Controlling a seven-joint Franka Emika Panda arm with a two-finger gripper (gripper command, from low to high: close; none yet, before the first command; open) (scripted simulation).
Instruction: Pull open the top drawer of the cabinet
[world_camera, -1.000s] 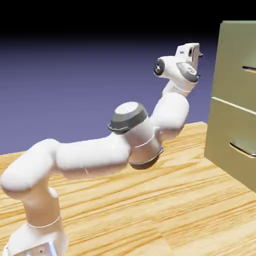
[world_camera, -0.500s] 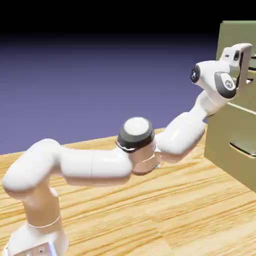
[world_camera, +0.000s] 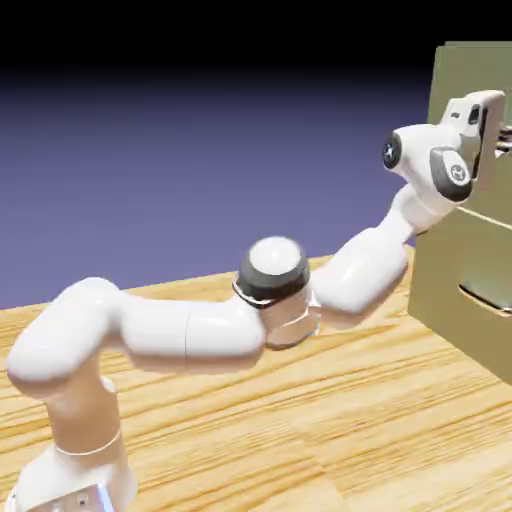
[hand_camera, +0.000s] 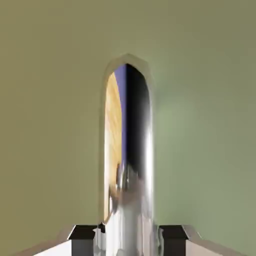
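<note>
The olive-khaki cabinet (world_camera: 455, 300) stands at the exterior view's right edge. My gripper (world_camera: 494, 140) is pressed up to the top drawer (world_camera: 460, 80), at the height of its silver bar handle. In the hand view the handle (hand_camera: 134, 145) runs up the middle of the flat olive drawer front (hand_camera: 50, 100). It passes between my two grey fingertips (hand_camera: 82, 234), which are shut on it. The handle's polished metal mirrors the wooden table and the blue backdrop.
The lower drawer front (world_camera: 445, 270) with its own silver handle (world_camera: 487, 296) sits right under my wrist. The wooden table (world_camera: 300, 430) stretches out in front of the cabinet. My arm spans from the lower left up to the cabinet.
The hand went from open air left of the cabinet up to the top drawer's handle, and the fingers shut on it. Since half a second ago, hand and drawer front have shifted slightly left.
</note>
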